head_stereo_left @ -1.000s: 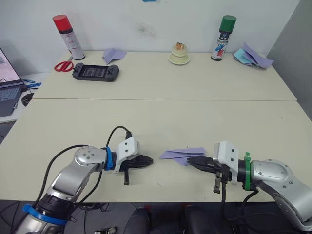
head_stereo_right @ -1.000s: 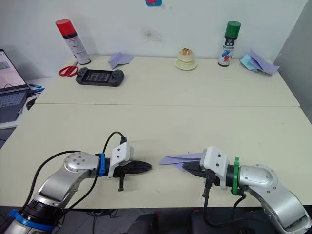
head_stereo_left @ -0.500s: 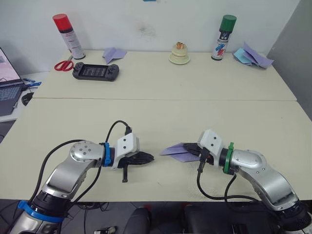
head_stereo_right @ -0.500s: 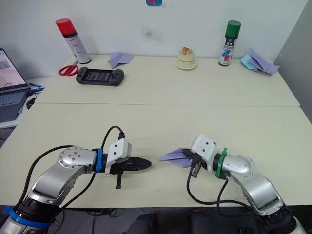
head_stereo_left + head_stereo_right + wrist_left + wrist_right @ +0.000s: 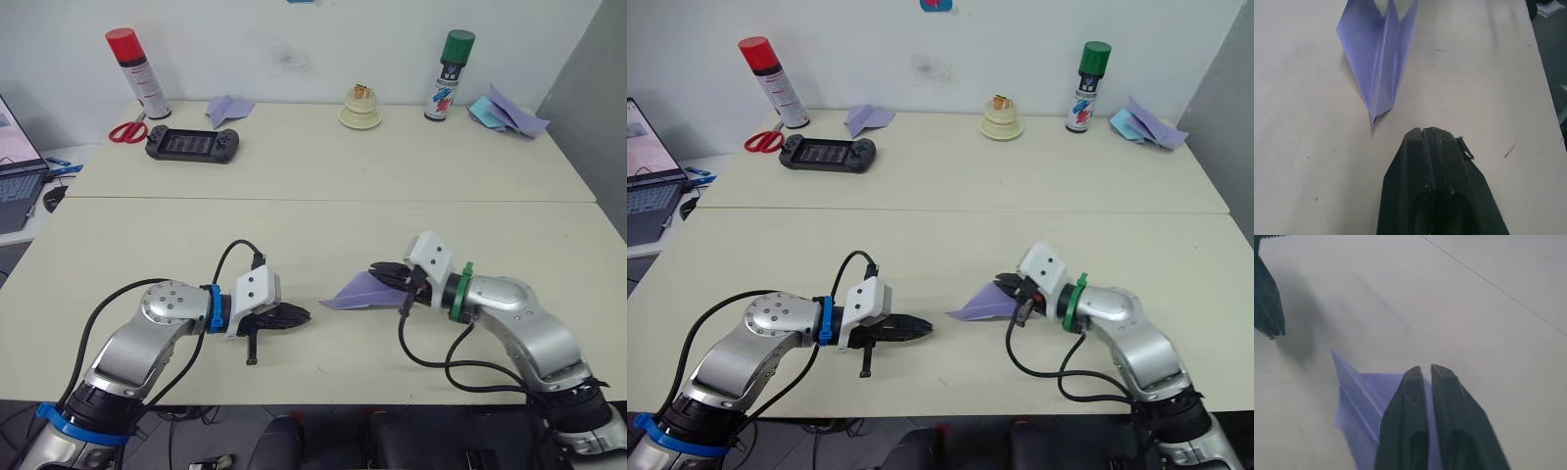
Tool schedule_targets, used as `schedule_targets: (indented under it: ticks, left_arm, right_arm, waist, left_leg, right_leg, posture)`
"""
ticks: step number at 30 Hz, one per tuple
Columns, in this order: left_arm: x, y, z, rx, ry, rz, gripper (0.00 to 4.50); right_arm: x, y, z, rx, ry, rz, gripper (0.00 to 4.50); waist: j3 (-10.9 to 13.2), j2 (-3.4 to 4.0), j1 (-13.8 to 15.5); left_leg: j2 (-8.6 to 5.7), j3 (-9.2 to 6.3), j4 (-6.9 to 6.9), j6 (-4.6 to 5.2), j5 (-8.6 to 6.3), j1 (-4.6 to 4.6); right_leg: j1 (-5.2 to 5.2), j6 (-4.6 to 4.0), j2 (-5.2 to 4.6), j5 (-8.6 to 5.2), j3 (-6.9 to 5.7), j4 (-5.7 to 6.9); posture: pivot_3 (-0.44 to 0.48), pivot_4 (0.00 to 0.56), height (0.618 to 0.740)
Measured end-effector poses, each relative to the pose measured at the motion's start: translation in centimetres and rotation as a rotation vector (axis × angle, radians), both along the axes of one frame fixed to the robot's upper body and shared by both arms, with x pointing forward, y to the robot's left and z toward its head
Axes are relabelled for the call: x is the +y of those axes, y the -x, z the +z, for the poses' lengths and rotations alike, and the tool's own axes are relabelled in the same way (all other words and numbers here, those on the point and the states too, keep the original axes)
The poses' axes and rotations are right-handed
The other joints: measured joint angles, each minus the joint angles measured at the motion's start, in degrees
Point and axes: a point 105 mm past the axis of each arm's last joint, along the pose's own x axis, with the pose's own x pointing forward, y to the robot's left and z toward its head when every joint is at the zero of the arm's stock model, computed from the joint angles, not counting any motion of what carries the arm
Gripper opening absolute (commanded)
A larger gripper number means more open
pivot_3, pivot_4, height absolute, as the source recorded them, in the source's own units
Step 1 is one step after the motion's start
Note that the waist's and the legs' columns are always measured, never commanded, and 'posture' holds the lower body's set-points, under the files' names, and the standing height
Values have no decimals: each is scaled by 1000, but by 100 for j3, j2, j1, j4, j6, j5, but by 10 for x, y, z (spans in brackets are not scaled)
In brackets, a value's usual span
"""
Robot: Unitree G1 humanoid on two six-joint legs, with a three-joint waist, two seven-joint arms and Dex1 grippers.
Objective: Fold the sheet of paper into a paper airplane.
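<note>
Left eye view shows the paper airplane on the near half of the bench, a lavender pointed wedge with its nose aimed toward the robot's left and its tail end beneath the right gripper's nearly closed fingers. The left gripper lies low over the bench just beside the nose, apart from the paper, its fingers pressed together on nothing. At the far edge stand a red-capped spray can and a green-capped spray can, with red scissors, a black game console, a small lavender dart, a cream-coloured round object and a heap of lavender and blue papers along the same side; a laptop sits off the bench's left end. Left wrist view looks along the shut black fingers at the airplane's tip, which rests on the bench a short gap ahead, the folded flaps and centre crease spreading away from it. Right wrist view has the two fingers nearly closed on nothing with the lavender paper beneath them, a creased wing spreading to one side, and the tip of the left gripper showing at the picture's upper corner.
</note>
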Motion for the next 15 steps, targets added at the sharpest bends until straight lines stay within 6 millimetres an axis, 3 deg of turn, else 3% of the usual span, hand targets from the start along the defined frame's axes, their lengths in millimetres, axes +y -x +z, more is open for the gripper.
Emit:
schedule_targets:
  ticks: [4, 7, 15]
  left_arm:
    - [3, 2, 2, -2, -17, -18, 0]
    - [4, 4, 4, -8, -28, -35, 0]
    - [1, 9, 6, -19, -30, -56, 0]
  right_arm:
    - [-10, 10, 9, -10, 112, 132, 2789]
    - [-10, 14, 7, -8, 170, 210, 2789]
    - [-11, -10, -9, -14, 250, 221, 2789]
  waist:
    - [1, 2, -4]
    - [1, 2, -13]
    - [2, 4, -4]
  left_leg:
    - [2, -1, 18, 2, -1, -2]
    - [3, 1, 35, 3, -2, -4]
    - [2, 10, 65, 4, -1, -11]
  right_leg:
    - [3, -1, 2, 1, -3, 4]
    - [7, -2, 3, 2, -4, 7]
    - [7, 5, 3, 14, 11, 9]
  posture:
    - [0, 150, 722]
    - [0, 150, 722]
    - [0, 150, 722]
